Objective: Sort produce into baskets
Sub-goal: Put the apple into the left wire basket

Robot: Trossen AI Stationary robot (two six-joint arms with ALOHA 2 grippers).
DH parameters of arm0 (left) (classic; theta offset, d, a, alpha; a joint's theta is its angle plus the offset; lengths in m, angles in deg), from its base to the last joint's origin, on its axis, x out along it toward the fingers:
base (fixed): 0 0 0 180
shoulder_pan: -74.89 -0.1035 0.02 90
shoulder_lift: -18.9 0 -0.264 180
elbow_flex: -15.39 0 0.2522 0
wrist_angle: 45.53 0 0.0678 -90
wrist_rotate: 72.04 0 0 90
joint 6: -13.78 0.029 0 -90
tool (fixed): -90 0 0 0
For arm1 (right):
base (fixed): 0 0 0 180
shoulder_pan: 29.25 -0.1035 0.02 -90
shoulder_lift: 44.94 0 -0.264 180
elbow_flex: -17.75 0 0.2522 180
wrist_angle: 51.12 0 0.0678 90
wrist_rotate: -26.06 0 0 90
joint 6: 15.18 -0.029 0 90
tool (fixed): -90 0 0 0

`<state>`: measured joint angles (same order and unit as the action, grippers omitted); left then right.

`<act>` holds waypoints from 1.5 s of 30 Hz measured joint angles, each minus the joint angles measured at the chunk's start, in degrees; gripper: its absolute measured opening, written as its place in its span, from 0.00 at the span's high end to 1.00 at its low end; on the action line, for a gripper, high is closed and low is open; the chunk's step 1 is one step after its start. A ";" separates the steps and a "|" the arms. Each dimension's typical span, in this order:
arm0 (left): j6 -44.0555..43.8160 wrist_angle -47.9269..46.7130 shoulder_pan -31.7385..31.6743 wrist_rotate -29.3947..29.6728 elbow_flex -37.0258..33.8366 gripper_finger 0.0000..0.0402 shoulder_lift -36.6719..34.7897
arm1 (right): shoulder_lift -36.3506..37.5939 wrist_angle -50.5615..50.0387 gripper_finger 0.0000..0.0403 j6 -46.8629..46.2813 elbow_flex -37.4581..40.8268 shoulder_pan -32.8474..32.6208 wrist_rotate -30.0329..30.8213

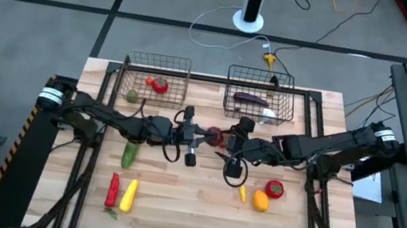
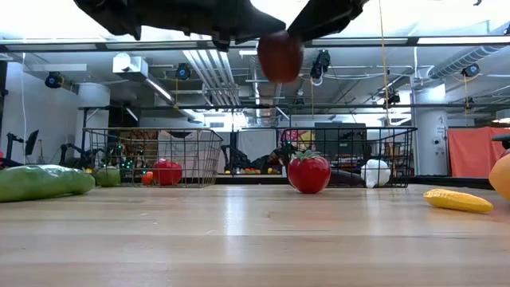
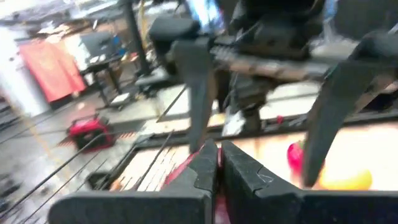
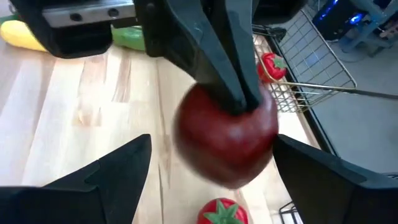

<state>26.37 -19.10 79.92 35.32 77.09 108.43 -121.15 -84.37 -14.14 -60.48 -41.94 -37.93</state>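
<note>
Both arms meet mid-table, blocking the centre; bare wooden table [image 1: 181,208] lies open along the near edge.

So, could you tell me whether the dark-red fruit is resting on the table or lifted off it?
Lifted. The dark-red fruit hangs well above the table, pinched by the left pincer.

The low view cuts both arms off at the top edge, so the dark-red fruit [image 2: 280,56] hangs there below dark shapes whose fingers cannot be made out, and an orange piece [image 2: 503,177] is cropped by the right edge. The left wrist view is smeared with blur; the red item [image 3: 295,155] at centre right and the orange blob [image 3: 346,180] beside it cannot be identified. In the high view, the small white piece [image 1: 268,114] in the right basket [image 1: 290,103], upper middle, is too small to name.
</note>
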 joint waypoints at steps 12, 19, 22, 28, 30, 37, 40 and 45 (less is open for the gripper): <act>-1.36 -25.14 -6.94 11.21 0.02 1.00 -13.25 | 0.01 -0.10 0.20 -0.60 0.02 -0.02 -0.49; -5.16 -39.92 -15.68 17.86 0.02 1.00 -19.71 | -0.01 -0.11 0.21 -1.21 0.02 -0.02 -0.49; -6.28 -43.20 -20.85 17.69 0.02 1.00 -21.32 | -0.01 -0.07 0.22 -1.20 0.02 -0.02 -0.46; -9.48 -46.14 -33.26 5.85 0.02 1.00 -21.27 | -0.01 0.00 0.23 -1.18 0.02 -0.02 -0.47; -11.29 -46.52 -36.71 0.69 0.02 1.00 -20.45 | -0.01 0.00 0.22 -1.14 0.04 -0.02 -0.47; -15.70 -43.99 -40.41 -4.45 0.00 1.00 -14.80 | -0.03 0.02 0.23 -0.96 0.11 -0.02 -0.46; -16.36 -42.99 -40.54 -3.31 0.01 1.00 -11.91 | -0.03 0.00 0.24 -1.01 0.13 -0.02 -0.46; -16.53 -42.95 -42.04 -1.48 0.02 1.00 -8.42 | -0.06 0.00 0.23 -1.03 0.21 -0.02 -0.45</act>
<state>9.84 -62.05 37.88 33.85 77.11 100.00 -121.21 -84.37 -15.17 -60.27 -41.96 -38.38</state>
